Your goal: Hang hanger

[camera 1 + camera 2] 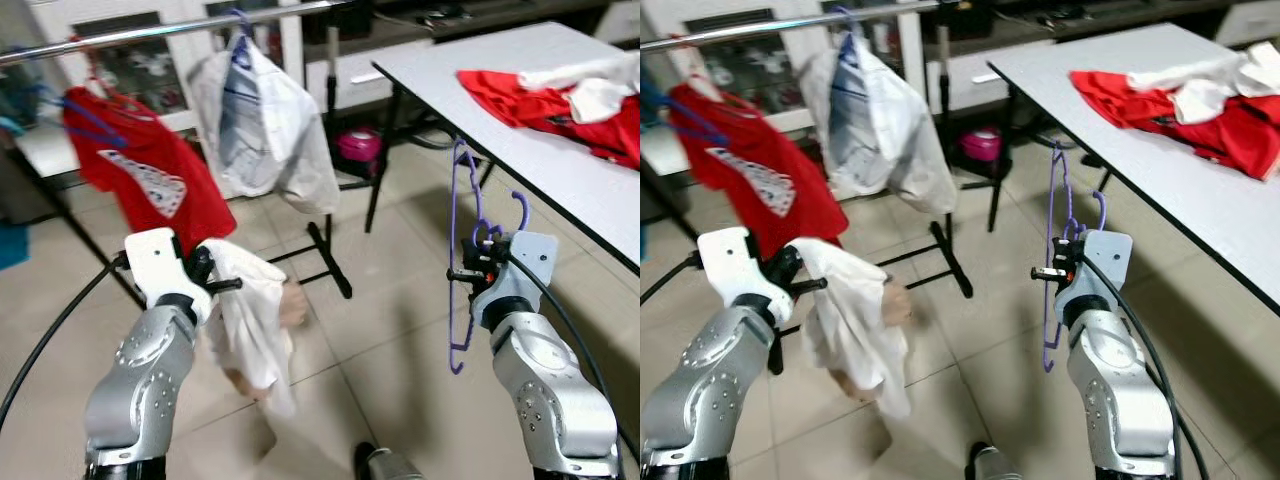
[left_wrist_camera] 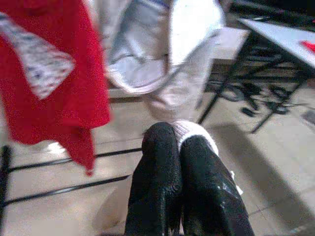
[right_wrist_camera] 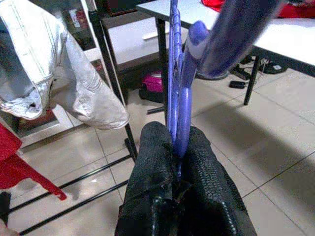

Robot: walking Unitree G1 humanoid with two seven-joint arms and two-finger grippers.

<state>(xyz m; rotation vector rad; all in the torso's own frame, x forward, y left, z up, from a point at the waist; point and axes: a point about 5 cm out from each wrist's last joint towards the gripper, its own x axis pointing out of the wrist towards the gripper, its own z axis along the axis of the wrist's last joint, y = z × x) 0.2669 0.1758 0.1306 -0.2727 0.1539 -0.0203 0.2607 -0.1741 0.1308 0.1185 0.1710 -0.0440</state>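
Observation:
My right gripper [image 1: 478, 268] is shut on a purple plastic hanger [image 1: 463, 262], held upright above the tiled floor, left of the white table [image 1: 560, 170]. The hanger [image 3: 178, 93] runs up between the black fingers [image 3: 150, 162] in the right wrist view. My left gripper [image 1: 215, 275] is shut on a white garment [image 1: 250, 325] that droops toward the floor; a fold of it [image 2: 192, 132] shows past the closed fingers [image 2: 157, 172]. A metal clothes rail [image 1: 180, 30] crosses the back, with a red shirt [image 1: 145, 170] and a white garment [image 1: 265, 125] hanging from it.
Red and white clothes [image 1: 560, 95] lie piled on the table's far end. The rail's black stand [image 1: 330, 255] spreads its feet on the floor between my arms. A pink object [image 1: 358, 148] sits beside the table. Cabinets line the back wall.

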